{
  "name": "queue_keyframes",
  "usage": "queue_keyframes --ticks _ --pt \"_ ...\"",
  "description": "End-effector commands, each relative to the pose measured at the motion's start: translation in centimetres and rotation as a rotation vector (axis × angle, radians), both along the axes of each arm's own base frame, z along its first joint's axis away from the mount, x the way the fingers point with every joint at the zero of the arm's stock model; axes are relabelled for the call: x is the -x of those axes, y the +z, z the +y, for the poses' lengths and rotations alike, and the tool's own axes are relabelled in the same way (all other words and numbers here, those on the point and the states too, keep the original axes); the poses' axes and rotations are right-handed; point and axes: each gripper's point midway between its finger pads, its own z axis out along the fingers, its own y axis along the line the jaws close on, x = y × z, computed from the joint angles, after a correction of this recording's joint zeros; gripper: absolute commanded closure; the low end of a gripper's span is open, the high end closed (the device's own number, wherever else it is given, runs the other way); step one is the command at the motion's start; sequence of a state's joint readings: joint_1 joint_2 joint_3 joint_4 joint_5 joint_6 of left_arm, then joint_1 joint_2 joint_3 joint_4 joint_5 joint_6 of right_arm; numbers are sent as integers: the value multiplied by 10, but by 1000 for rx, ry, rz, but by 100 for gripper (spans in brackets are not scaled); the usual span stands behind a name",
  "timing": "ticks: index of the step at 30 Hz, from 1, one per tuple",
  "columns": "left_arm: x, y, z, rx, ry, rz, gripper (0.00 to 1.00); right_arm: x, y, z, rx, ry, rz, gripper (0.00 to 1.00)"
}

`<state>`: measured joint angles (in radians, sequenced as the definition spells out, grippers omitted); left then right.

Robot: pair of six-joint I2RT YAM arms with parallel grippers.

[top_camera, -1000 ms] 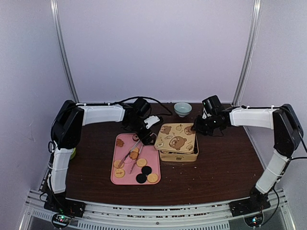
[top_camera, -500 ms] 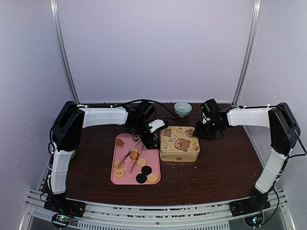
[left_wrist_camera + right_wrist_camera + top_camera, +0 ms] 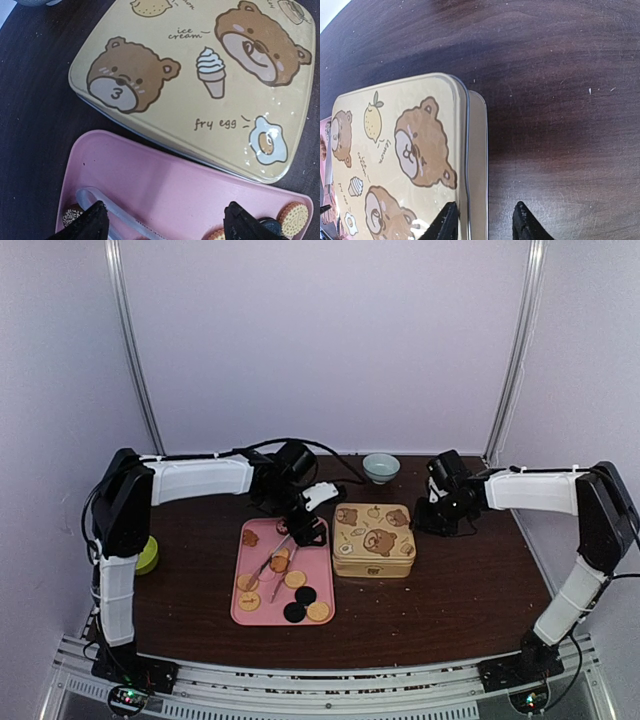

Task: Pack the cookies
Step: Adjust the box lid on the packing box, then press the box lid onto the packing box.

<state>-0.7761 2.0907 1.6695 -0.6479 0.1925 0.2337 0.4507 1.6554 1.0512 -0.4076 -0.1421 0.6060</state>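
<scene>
Several cookies [image 3: 294, 579], tan and black, lie on the pink tray [image 3: 262, 612]. In the left wrist view a tan cookie [image 3: 294, 218] and a dark one [image 3: 71, 215] show at the tray's corners. The gold bear tin [image 3: 373, 537] stands right of the tray with its lid flat on top; it also shows in the left wrist view [image 3: 200, 80] and the right wrist view [image 3: 395, 150]. My left gripper [image 3: 308, 530] [image 3: 167, 227] is open and empty over the tray's far end. My right gripper [image 3: 432, 520] [image 3: 485, 225] is open and empty, straddling the tin's right edge.
Clear plastic tongs [image 3: 272, 565] [image 3: 102, 206] lie on the tray among the cookies. A small pale green bowl [image 3: 380, 467] stands at the back of the dark wooden table [image 3: 470, 580]. A green object [image 3: 148, 555] sits behind the left arm at the table's left edge.
The tin's lid was tilted with my right gripper at its right edge; now it lies flat on the tin. My right gripper has drawn back to the right. My left gripper shifted slightly.
</scene>
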Motion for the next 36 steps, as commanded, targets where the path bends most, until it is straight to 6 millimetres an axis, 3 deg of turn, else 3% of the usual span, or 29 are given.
queue_keyframes --ticks 1,5,10,17,25,29,36 --pt "7 32 -2 66 -27 -6 18 14 1 6 -21 26 -13 63" --pt "10 40 -8 107 -28 18 18 25 -7 10 -14 35 -1 64" --pt "2 35 -18 111 -16 14 18 33 -16 6 -1 30 13 65" --pt "-5 29 -38 127 -18 8 18 42 -8 12 -7 65 -2 67" --pt "4 -5 -33 65 -31 20 21 65 -23 16 6 75 21 71" --pt "9 -5 -33 72 -43 13 22 75 -37 12 12 67 41 72" --pt "9 -6 -32 52 -43 0 24 89 -42 13 44 88 43 76"
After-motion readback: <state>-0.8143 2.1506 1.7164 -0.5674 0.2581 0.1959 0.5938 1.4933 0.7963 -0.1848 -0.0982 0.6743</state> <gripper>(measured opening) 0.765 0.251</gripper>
